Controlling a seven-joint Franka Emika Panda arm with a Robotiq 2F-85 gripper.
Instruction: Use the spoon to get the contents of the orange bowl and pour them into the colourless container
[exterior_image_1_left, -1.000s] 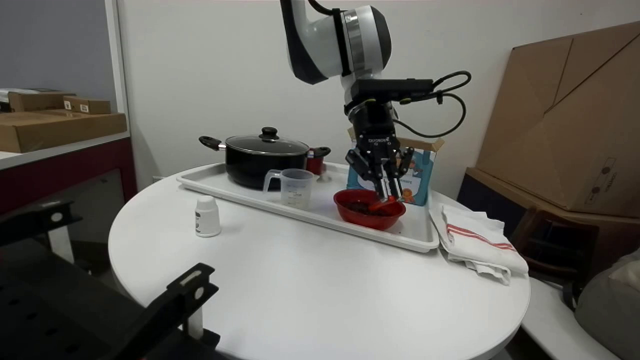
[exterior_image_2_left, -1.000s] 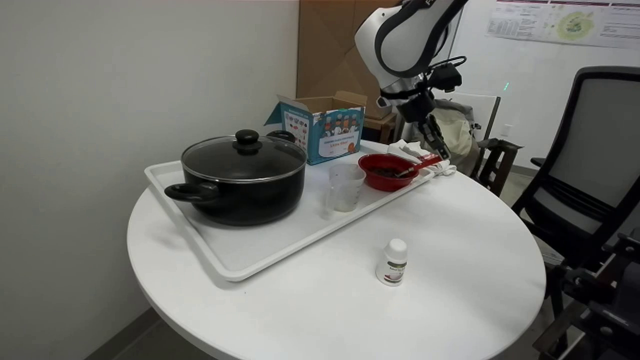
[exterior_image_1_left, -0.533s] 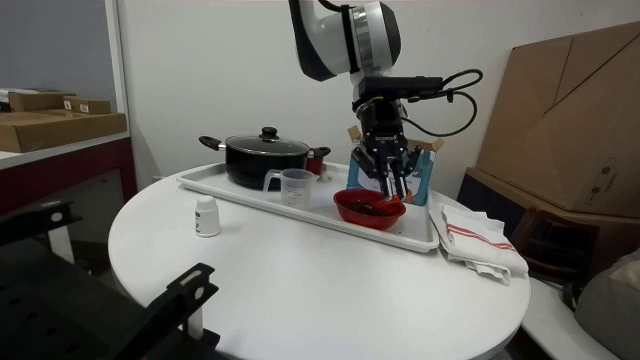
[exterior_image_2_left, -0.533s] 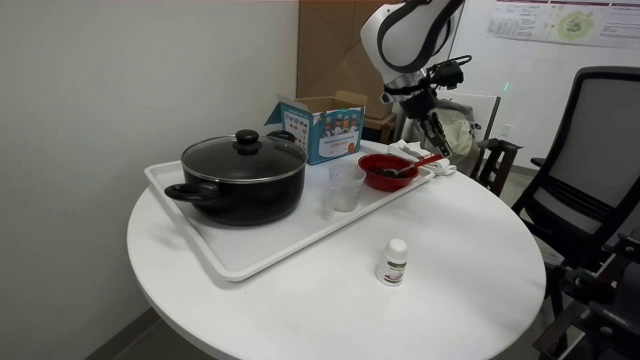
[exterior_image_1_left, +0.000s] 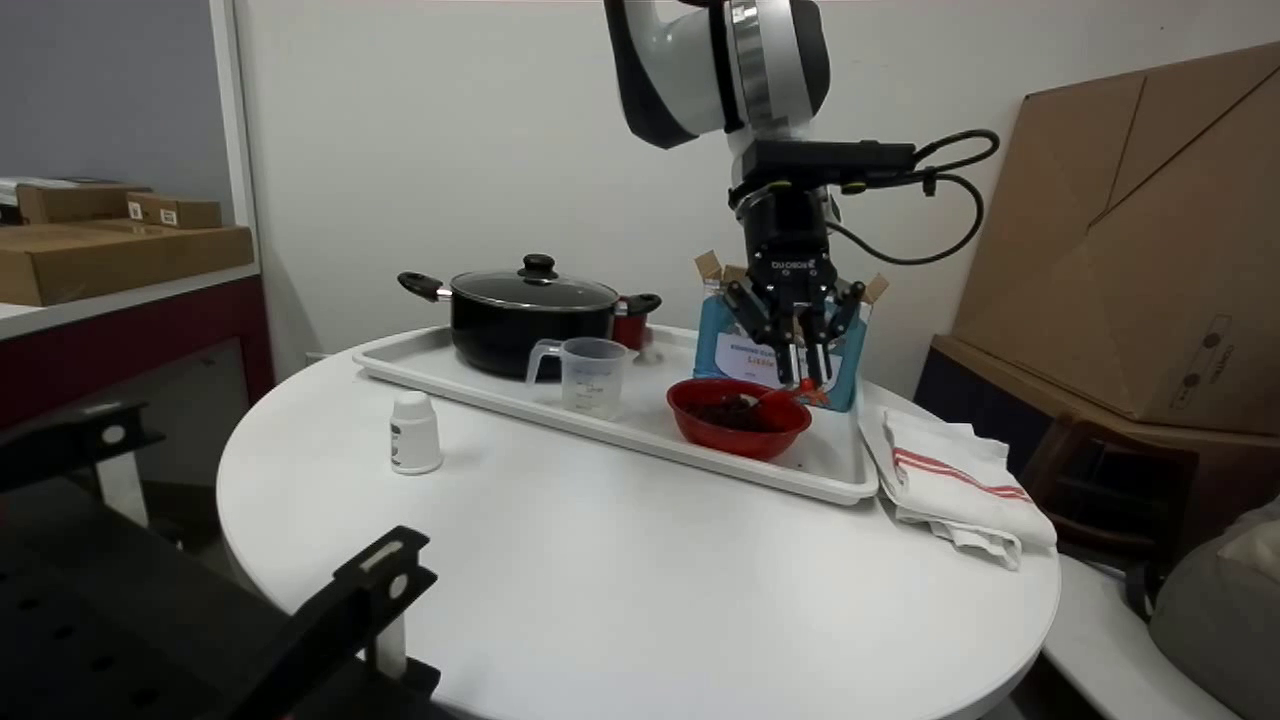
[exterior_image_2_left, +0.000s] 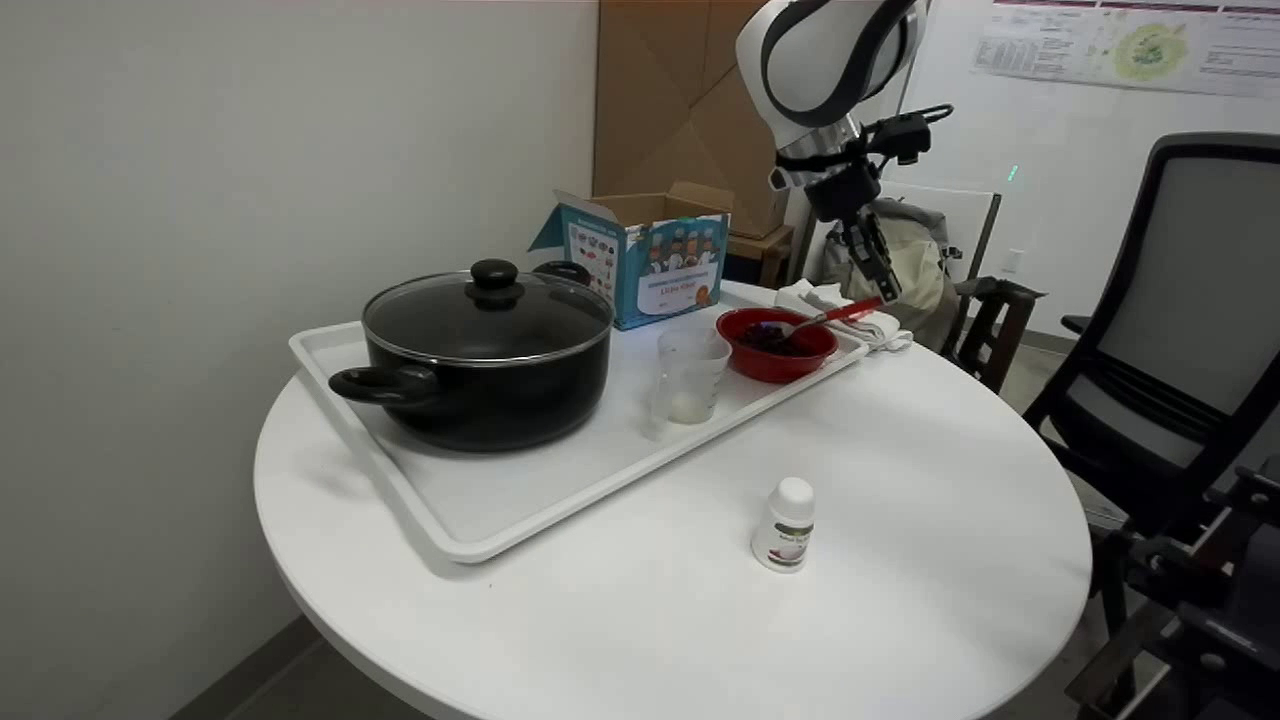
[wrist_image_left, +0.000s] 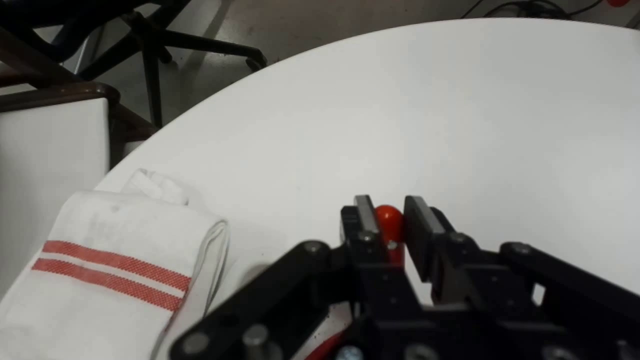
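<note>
The round white table (exterior_image_1_left: 640, 590) is seen in both exterior views. Above it the arm (exterior_image_1_left: 690, 85) hangs from the upper edge, bent at the wrist, so that its lower end points downward. On the table lies the white tray (exterior_image_2_left: 520, 490), and on this tray stands the black pot (exterior_image_2_left: 500, 390), its lid on. The folded towel (exterior_image_1_left: 950, 475) lies just beside the tray. The gripper (exterior_image_2_left: 888, 294) is tilted; in an exterior view it slants down and away from the pot, its tips higher than the rim of the orange bowl (exterior_image_2_left: 770, 368). This bowl, with dark contents (exterior_image_1_left: 728, 412) inside, is upright on the tray, near the end by the towel. The colourless container (exterior_image_2_left: 692, 375) stands on the tray also, between the pot and the bowl. The slimmest thing, the spoon (exterior_image_2_left: 850, 311), has the two fingers (wrist_image_left: 422, 220) clamped on its handle, one at each side, and it leans with its head in the bowl; if it touches the contents, I cannot tell.
</note>
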